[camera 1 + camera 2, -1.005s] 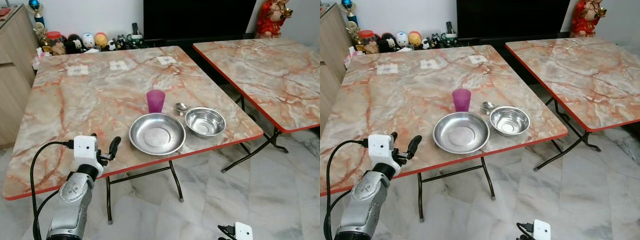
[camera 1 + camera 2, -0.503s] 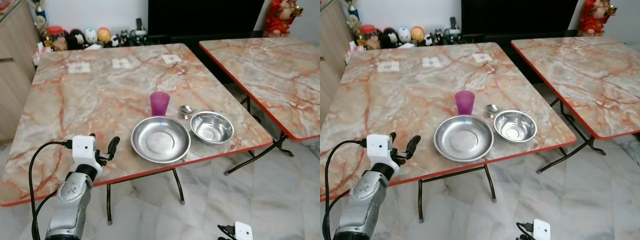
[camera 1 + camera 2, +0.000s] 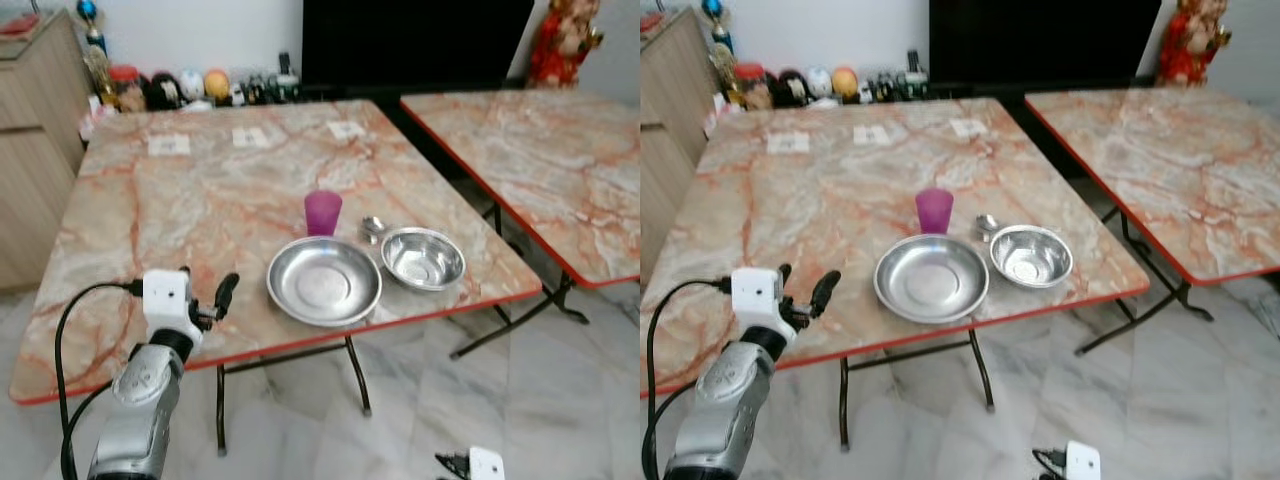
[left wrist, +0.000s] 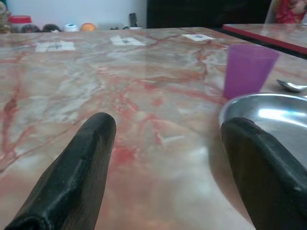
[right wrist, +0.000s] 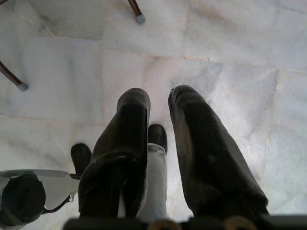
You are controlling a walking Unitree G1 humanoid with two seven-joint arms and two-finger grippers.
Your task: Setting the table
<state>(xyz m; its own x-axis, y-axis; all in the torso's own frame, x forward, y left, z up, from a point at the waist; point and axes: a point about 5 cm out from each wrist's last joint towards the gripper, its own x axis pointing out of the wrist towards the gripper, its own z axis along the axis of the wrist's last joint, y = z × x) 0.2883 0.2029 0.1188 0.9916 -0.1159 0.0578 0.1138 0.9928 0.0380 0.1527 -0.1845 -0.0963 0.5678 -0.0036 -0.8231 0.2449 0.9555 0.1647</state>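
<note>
At the far left the left gripper (image 3: 207, 297) is raised at the near edge of the marble table (image 3: 180, 210), its two black fingers (image 4: 81, 167) spread wide apart and holding nothing. To its right, near the table's front edge, sits the large steel plate (image 3: 323, 281), whose rim lies just ahead of the gripper's right-hand finger in the left wrist view. Just behind the plate stands the purple cup (image 3: 322, 213), upright. Further right is the small steel bowl (image 3: 423, 258), just beside the plate, with a spoon (image 3: 373, 227) lying behind it, its handle hidden. The dishes thus lie to the right of the left gripper and forward of it, so this arm is the nearer one. The right gripper (image 5: 158, 112) hangs low over the floor, fingers slightly parted and empty.
</note>
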